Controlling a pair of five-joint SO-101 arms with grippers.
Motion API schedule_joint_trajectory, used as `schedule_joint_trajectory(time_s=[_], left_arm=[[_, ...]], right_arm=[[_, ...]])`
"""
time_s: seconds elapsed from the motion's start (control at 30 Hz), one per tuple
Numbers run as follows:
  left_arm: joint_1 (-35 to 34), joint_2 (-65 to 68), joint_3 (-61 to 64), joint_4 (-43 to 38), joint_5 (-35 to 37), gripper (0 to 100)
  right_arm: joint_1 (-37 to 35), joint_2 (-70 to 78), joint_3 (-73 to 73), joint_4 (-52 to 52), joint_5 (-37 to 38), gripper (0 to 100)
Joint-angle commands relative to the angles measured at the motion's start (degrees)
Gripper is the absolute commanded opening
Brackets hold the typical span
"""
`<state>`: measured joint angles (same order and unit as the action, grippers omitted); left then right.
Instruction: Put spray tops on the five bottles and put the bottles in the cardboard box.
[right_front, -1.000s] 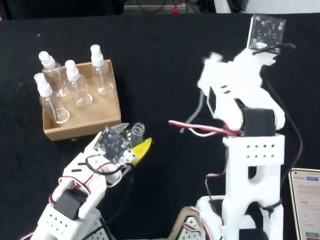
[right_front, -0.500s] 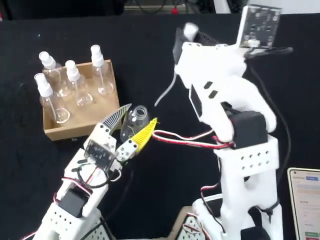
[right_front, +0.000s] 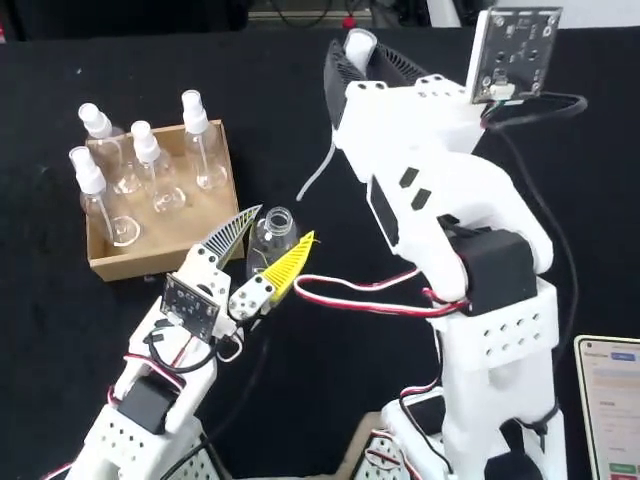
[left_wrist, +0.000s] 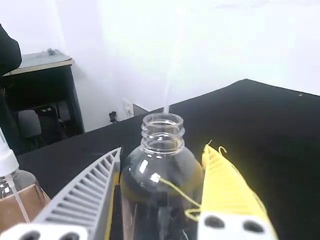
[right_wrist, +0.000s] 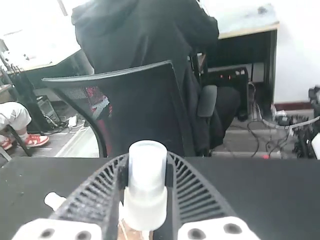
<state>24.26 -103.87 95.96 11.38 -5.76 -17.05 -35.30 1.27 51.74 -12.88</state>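
clamping the open bottle (right_front: 270, 245) in the left gripper (right_front: 282, 226), grey and yellow fingers shut on its shoulders just under the neck, mouth up and bare (no top on it). can't tell whether lifted off the tabletop (right_front: 300, 110) or resting on it.

pinching a spray top (right_front: 358, 45) in the right gripper (right_front: 362, 58), closed on its white collar, nozzle end up, held high and well beyond the left gripper.

trailing a thin dip tube (right_front: 318, 172) from that top down toward the left gripper, tip just beside the bottle mouth, not in it. seen from the left wrist view as a pale line above the neck.

sitting near the left gripper on its grey-finger side: cardboard box (right_front: 160, 262), holding four capped bottles (right_front: 150, 170) upright, well apart from the right gripper.
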Motion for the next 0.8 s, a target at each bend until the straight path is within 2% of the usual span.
schedule_joint_trajectory(time_s=[0.0, 0.13, 0.37, 0.77], left_arm=[[-0.5, -0.7, 1.4, -1.4, 0.8, 15], [-0.5, -0.7, 1.4, -1.4, 0.9, 15], [-0.5, -0.7, 1.4, -1.3, 0.9, 15], [-0.5, -0.7, 1.4, 0.4, 0.9, 15]], right_arm=[[-1.1, -2.9, -5.1, -2.2, 1.1, 1.4], [-1.4, -6.1, -7.1, -1.8, 1.0, 1.4], [-9.8, -9.3, -1.7, -1.0, 1.4, 1.4], [-8.4, -9.6, 4.4, -1.0, 1.5, 1.5]])
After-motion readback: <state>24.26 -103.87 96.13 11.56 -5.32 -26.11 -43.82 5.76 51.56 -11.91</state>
